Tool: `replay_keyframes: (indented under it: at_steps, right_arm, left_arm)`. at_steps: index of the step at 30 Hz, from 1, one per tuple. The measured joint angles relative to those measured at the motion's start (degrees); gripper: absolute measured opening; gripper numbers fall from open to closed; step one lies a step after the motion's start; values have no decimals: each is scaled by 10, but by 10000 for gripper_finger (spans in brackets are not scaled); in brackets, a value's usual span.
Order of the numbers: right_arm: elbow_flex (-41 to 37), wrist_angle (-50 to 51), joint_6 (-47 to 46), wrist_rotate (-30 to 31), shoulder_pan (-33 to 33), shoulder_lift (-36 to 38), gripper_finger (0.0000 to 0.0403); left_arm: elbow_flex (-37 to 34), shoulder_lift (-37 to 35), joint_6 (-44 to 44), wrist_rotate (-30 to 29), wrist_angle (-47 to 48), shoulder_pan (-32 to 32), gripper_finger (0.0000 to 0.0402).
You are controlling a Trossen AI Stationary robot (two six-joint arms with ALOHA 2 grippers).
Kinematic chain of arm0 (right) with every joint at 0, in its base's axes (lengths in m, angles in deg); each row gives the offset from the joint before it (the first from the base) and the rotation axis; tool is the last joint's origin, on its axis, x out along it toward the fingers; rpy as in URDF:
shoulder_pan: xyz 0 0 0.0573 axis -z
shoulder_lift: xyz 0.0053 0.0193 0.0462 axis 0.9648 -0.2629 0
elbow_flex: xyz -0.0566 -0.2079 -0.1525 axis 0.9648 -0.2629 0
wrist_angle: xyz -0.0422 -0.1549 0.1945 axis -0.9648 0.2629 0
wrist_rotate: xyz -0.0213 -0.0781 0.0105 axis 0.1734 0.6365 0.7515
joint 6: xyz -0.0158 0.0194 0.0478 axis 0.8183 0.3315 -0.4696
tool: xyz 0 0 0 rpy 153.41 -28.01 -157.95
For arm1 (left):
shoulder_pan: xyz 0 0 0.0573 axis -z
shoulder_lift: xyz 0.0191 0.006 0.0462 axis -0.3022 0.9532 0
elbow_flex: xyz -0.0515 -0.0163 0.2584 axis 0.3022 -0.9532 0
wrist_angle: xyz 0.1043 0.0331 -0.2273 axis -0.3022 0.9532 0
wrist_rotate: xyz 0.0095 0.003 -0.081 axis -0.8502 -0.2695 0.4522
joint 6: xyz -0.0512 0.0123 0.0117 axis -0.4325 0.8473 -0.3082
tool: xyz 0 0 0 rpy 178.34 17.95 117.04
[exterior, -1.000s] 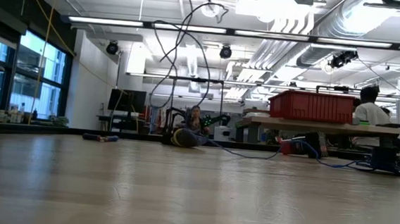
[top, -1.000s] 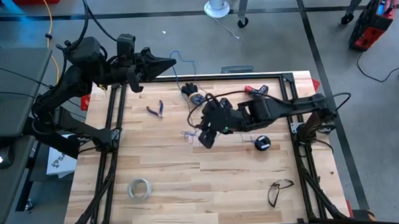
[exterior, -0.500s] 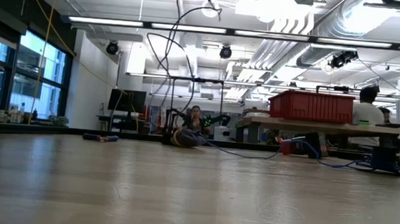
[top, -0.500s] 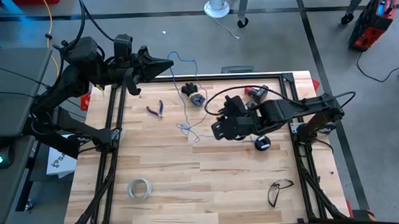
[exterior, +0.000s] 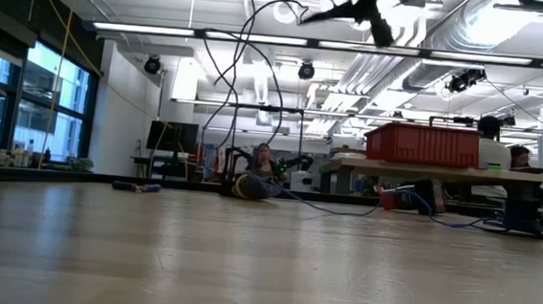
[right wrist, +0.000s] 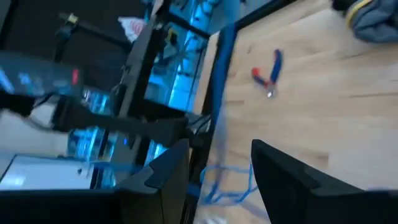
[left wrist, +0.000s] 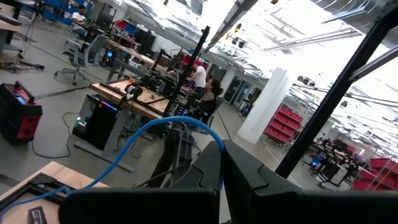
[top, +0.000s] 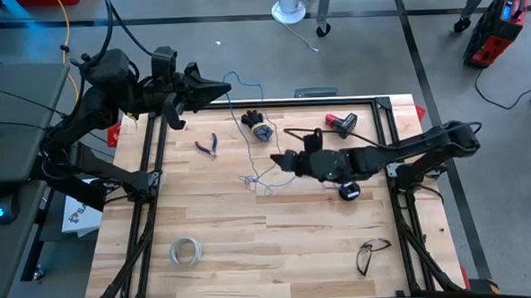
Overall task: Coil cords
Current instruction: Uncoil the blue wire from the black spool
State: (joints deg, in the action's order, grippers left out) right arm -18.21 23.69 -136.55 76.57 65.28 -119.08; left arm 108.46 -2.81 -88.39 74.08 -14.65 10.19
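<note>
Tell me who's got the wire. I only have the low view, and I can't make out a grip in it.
Observer: The left gripper has the wire. Its fingers are shut on it, raised near the table's far left corner.
Operator: And the right one?
Observer: The right gripper hangs over the middle of the table with its fingers open, holding nothing.
Operator: Any slack on the wood?
Observer: Yes, a loose bunch of the wire lies on the table just beside the right gripper, on the side toward the left arm.
</note>
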Motion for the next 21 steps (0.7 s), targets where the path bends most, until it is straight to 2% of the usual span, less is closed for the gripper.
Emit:
replay_keyframes:
  at_steps: [8, 11, 14, 18, 21]
  right_arm:
    - [-13, -10, -26, -21, 18, -6, 160]
    - [-13, -8, -24, -22, 16, -1, 111]
    - [-13, -8, -5, -22, 11, 1, 24]
    - [-13, -26, 12, -36, 9, 9, 4]
    - [-13, 7, 30, -34, -3, 46, 2]
  left_arm:
    - [0, 0, -5, -4, 0, 0, 0]
    - [0, 1, 3, -20, 0, 0, 0]
    - [0, 1, 14, -35, 0, -5, 0]
    - [0, 1, 23, -37, 14, -20, 0]
    - [0, -16, 52, -54, 76, -43, 0]
